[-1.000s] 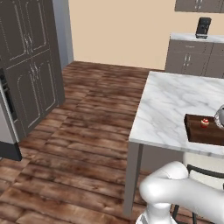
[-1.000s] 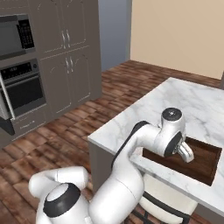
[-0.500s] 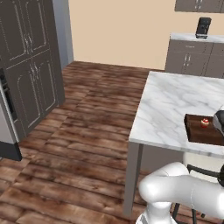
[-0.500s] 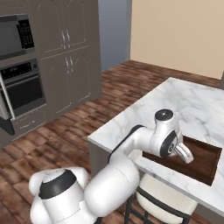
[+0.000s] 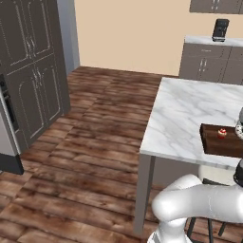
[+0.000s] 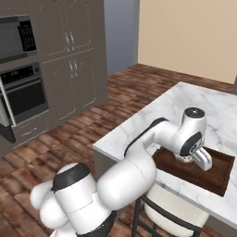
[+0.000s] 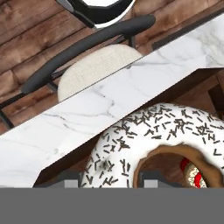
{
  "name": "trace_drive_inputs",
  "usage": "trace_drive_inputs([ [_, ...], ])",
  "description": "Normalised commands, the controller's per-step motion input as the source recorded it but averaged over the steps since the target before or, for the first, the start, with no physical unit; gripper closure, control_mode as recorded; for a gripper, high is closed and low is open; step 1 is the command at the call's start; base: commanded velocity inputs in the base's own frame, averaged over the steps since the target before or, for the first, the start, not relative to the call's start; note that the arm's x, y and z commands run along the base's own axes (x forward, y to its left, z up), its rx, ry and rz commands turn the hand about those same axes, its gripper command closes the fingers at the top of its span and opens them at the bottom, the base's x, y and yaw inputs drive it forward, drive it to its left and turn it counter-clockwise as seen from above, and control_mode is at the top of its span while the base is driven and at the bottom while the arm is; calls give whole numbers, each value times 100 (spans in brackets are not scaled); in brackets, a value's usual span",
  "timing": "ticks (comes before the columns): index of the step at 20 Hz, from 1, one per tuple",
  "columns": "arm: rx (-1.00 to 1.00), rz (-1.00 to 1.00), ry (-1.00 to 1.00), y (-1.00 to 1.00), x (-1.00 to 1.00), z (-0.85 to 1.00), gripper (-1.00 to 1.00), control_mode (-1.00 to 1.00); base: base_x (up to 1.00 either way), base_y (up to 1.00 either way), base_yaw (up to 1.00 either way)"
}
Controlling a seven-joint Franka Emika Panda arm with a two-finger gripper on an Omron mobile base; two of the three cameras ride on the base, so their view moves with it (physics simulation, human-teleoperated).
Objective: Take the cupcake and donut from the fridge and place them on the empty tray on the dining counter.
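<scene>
At the left of the hand view, marble counter [image 7: 87,113] runs diagonally. Right of it, filling the lower right, sits the donut [image 7: 162,140]: brown ring, pale glaze with dark sprinkles. The gripper [image 7: 111,179] looks clamped on its near rim, over the tray [image 6: 208,173]. I judge it light, soft and crumbly, best pinched gently across the ring. Through its hole, lower right, the cupcake [image 7: 192,175] shows red on the tray.

Cupcake [image 5: 221,133] in tray [image 5: 211,142] on dining counter [image 5: 185,114]
</scene>
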Motion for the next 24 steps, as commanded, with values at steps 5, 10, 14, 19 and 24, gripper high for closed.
trace_drive_inputs([
  [5, 28, 0, 3, -1, 1, -5, 100, -100, 0, 0, 0],
  [10, 20, 0, 13, -10, 21, -22, 100, -100, 0, 0, 0],
  [14, 11, 0, 13, -2, 38, -21, 100, -100, 0, 0, 0],
  [19, 0, 0, 0, 0, 12, -34, 100, -100, 0, 0, 0],
  [24, 0, -2, -1, -9, -5, -10, 100, -100, 0, 0, 0],
])
